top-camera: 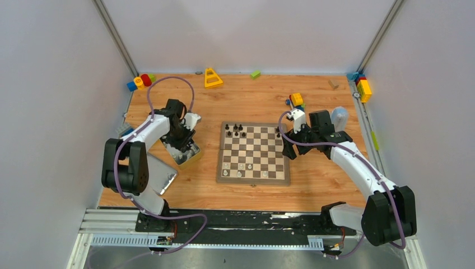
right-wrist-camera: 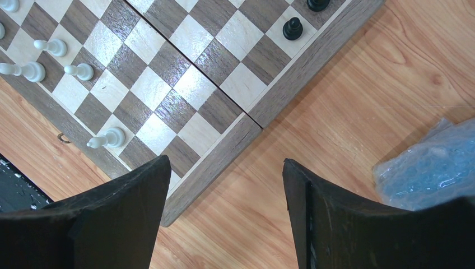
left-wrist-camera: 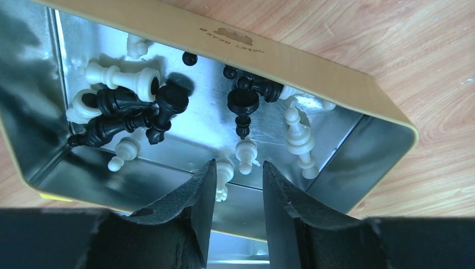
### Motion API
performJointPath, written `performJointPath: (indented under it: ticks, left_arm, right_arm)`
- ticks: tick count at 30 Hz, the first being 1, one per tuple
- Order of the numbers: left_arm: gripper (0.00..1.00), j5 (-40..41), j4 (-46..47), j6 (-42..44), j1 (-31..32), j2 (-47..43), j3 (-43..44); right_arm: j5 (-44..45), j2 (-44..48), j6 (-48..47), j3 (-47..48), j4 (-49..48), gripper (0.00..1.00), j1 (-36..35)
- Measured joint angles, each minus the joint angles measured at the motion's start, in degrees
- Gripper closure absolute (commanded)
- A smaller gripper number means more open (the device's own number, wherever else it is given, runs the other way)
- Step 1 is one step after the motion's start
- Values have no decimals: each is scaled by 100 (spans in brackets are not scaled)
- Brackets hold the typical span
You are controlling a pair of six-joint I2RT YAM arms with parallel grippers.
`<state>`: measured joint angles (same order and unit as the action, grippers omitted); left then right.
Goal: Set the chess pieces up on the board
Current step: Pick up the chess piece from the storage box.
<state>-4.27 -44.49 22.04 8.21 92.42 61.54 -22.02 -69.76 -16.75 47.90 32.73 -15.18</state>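
Silver tin (left-wrist-camera: 358, 147) left of the board (top-camera: 253, 180) holds black and white pieces (left-wrist-camera: 120, 75) lying in a heap. The left gripper (left-wrist-camera: 239, 168) hangs over them, jaws apart, holding nothing. A few pieces stand on the board, black far, white near. The right gripper (right-wrist-camera: 225, 163) is over the board's right edge, jaws wide, empty.

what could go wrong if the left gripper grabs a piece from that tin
1. Two pale pawns lie close together by the left gripper, so it may pinch both or flick one away.
2. The pieces in the tin lie on their sides, so one could come up tilted and topple on the board.
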Motion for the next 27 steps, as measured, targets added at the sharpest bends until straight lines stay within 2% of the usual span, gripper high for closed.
performJointPath:
  ticks: [11, 16, 20, 27]
  left_arm:
    - [67, 74, 50, 72, -52, 433, -37]
    - [82, 68, 61, 94, -111, 540, -37]
    - [88, 24, 46, 114, -118, 540, -33]
    - [90, -345, -313, 133, -116, -76, 57]
  right_arm:
    - [-4, 0, -9, 0, 0, 25, 0]
    - [-9, 0, -11, 0, 0, 25, 0]
    - [-11, 0, -11, -2, 0, 25, 0]
    - [-13, 0, -13, -2, 0, 25, 0]
